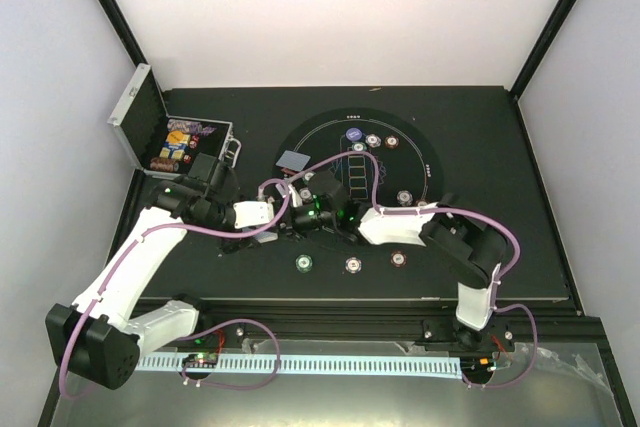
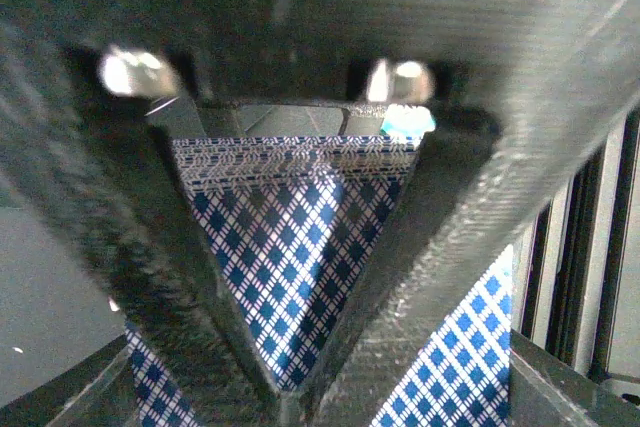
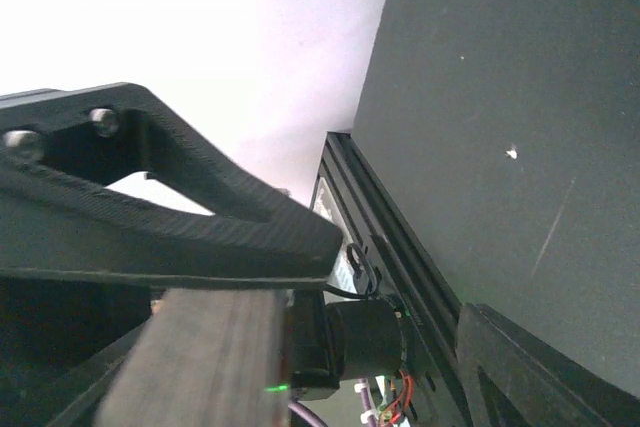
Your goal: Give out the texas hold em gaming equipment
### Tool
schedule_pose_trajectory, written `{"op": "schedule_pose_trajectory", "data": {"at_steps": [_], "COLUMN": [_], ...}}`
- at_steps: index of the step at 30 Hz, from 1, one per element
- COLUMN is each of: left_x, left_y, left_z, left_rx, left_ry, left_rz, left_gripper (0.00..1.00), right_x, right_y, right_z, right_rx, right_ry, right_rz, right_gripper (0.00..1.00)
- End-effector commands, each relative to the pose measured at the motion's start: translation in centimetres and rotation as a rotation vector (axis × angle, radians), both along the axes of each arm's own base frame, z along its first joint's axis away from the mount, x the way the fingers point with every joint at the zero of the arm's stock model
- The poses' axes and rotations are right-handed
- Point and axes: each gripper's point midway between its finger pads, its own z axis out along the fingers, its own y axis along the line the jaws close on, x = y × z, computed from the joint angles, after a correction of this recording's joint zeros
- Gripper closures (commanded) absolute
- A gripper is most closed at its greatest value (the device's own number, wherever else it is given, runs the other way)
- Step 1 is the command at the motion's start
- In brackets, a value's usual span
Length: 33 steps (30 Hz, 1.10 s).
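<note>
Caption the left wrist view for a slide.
Left gripper clamped on a stack of blue-checked playing cards.

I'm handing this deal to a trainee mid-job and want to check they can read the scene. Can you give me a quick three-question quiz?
1. Multiple choice: what does the left gripper hold?
A) a blue disc
B) a stack of playing cards with blue-and-white diamond backs
C) nothing

2. True or false: the silver metal case at the far left of the table is shut.

3. Fill in: left to right, the three chips nearest the arm bases are the green chip, the white chip and the ____ one.

Key:
1. B
2. False, its lid stands open.
3. The brown-red chip.
</note>
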Motion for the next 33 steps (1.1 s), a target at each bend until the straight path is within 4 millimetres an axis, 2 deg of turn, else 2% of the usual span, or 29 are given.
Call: {"op": "schedule_pose_trajectory", "data": {"at_steps": [1,4,13,23,33], "left_x": [0.1,0.1,0.3,0.5,0.7], "left_y": [-0.5,-0.4,-0.3,-0.1,0.0], "left_z": [1.6,1.7,1.7,1.5,1.3], "left_rx": [-0.023,-0.018,-0.008,0.008,0.011], "left_ry": [-0.039,-0.045,-0.046,-0.049,-0.054], "left_rz": [-0.029,-0.028,-0.022,-0.012,-0.007], "left_gripper": [0.99,0.98,0.98,0.98,0.98], "right_x": [-0.1,0.3,1.0,1.3,1.7], "right_y": [0.5,-0.3,-2.9,-4.4,-5.2], "right_z": [0.0,-0.9,-2.2,-0.2,2.0], "right_rx": [0.012,-0.009,-0.053,-0.059,-0.061], "right_ry": [0.002,0.012,0.022,-0.020,-0.061], "right_rz": [0.030,0.024,-0.013,-0.036,-0.067], "right_gripper": [0.28,0.34,0.39,0.48,0.79]}}
